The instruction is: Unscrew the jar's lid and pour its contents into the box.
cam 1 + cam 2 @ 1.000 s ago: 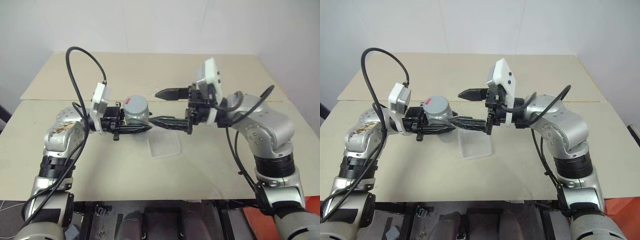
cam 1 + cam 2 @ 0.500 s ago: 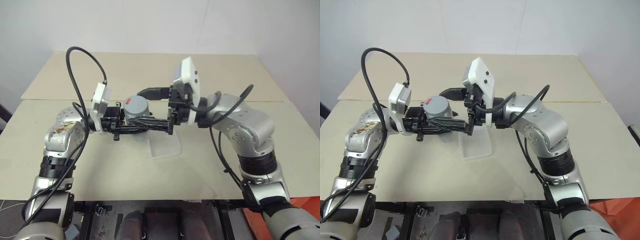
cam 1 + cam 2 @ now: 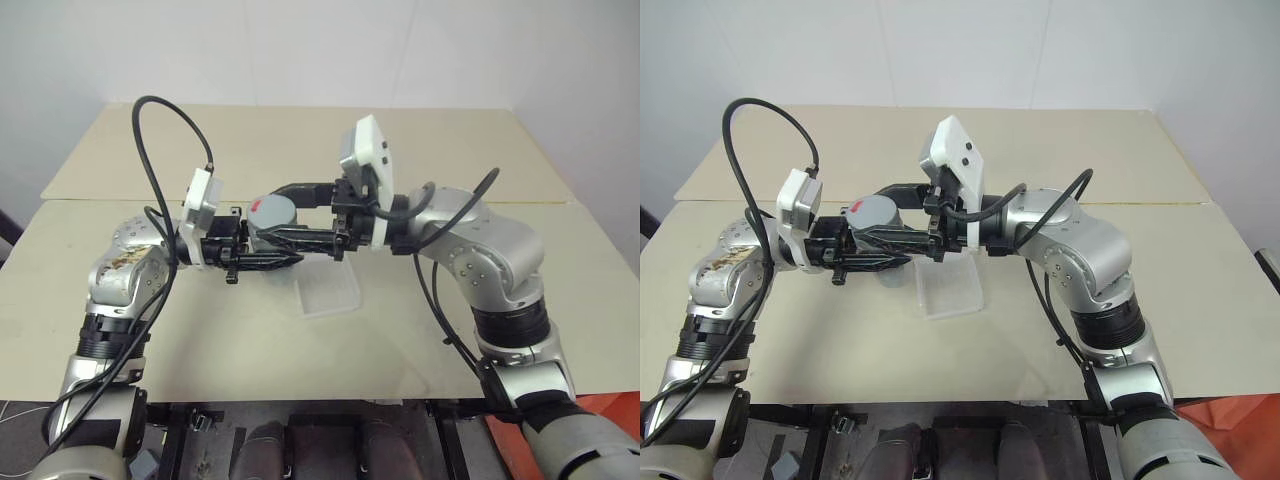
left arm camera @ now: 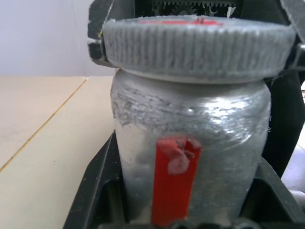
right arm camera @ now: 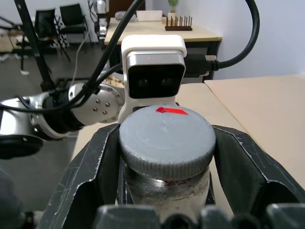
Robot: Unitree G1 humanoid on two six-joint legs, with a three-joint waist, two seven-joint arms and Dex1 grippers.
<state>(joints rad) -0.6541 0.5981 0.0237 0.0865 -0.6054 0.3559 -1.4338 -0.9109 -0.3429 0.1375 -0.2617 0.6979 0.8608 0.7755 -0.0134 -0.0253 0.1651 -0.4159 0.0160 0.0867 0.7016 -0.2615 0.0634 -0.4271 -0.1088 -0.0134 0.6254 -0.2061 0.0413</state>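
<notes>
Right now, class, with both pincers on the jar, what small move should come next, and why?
Probably twist the lid with the right pincer, which is shut on it, while the left pincer holds the jar above the table: the lid is on and the box waits below.

Upright silvery jar (image 4: 190,143), grey lid (image 5: 166,138) on, above translucent box (image 3: 328,293)

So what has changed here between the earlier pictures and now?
The right end effector moved toward the robot's left, reached the jar and shut on the lid; a second ago it stood open beside the jar. The left end effector kept its hold on the jar's body, above the table. The box lies where it was.
</notes>
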